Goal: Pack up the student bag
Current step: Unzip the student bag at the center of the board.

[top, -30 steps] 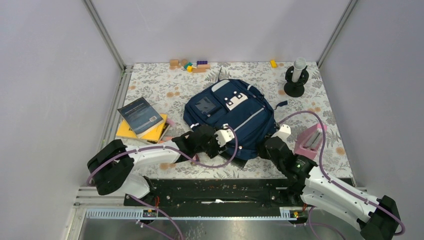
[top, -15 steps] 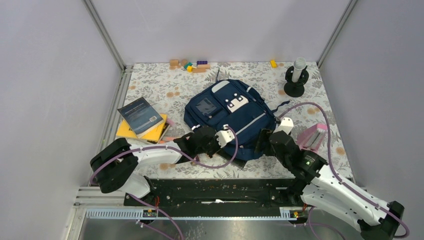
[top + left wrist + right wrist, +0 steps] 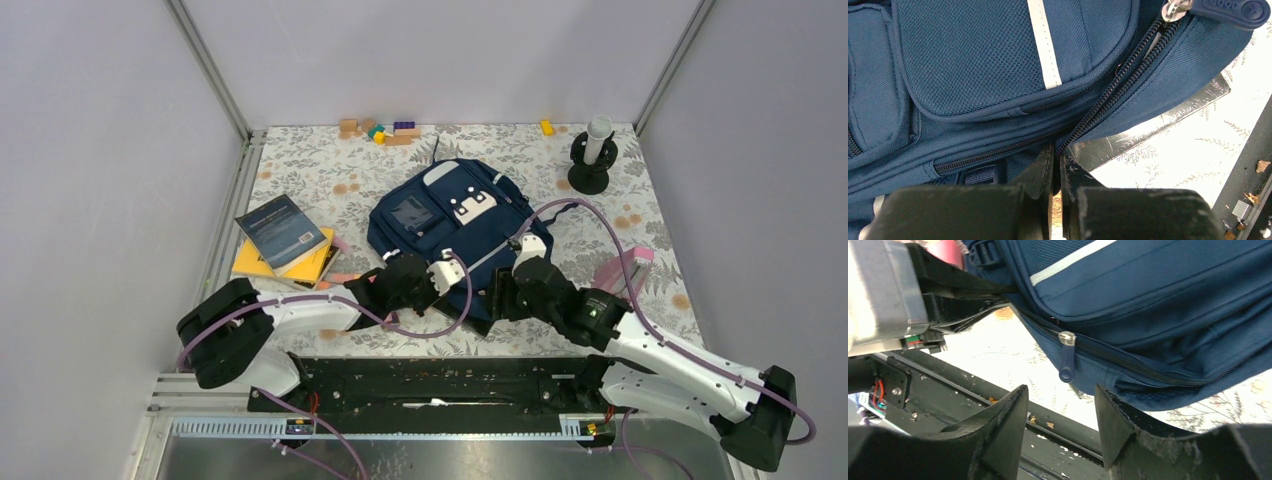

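- Bag (image 3: 455,215) lies flat mid-table on the floral cloth (image 3: 320,170), front pockets up, with books (image 3: 285,240) to its left.
- Left gripper (image 3: 1056,167) has its fingers pressed together, pinching the bag's near edge at the end of the zip (image 3: 1118,80).
- Right gripper (image 3: 1060,412) is spread and holds nothing; the zip pull (image 3: 1066,360) hangs just ahead of the gap, untouched.
- Glossy dark sheet (image 3: 1158,120) pokes out under the bag's corner.
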Controlling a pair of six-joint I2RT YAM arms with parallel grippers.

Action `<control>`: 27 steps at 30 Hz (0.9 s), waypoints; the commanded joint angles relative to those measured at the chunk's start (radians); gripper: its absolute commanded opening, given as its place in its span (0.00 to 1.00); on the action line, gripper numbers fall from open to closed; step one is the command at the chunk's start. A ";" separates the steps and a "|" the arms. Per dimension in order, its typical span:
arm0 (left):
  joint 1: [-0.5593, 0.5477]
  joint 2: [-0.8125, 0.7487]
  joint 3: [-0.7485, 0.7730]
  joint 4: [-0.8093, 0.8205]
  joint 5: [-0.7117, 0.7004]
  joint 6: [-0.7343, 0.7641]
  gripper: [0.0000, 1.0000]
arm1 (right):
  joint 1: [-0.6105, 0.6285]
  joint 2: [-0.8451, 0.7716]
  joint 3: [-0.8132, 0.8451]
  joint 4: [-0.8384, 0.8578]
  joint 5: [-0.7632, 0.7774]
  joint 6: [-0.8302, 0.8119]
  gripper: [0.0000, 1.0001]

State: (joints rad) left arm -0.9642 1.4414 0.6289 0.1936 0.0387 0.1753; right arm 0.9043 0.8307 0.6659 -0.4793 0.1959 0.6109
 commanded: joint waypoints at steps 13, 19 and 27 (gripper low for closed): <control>0.002 -0.070 -0.020 0.090 -0.066 -0.030 0.00 | 0.091 0.125 -0.022 0.127 0.172 0.050 0.53; 0.002 -0.069 -0.020 0.092 -0.069 -0.030 0.00 | 0.102 0.192 -0.020 0.169 0.161 0.055 0.50; 0.003 -0.076 -0.024 0.093 -0.071 -0.030 0.00 | 0.119 0.283 0.007 0.118 0.279 0.100 0.40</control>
State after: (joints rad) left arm -0.9653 1.4143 0.6041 0.2104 0.0143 0.1669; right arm 1.0092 1.0809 0.6476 -0.3309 0.3592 0.6712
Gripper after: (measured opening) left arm 0.021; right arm 0.429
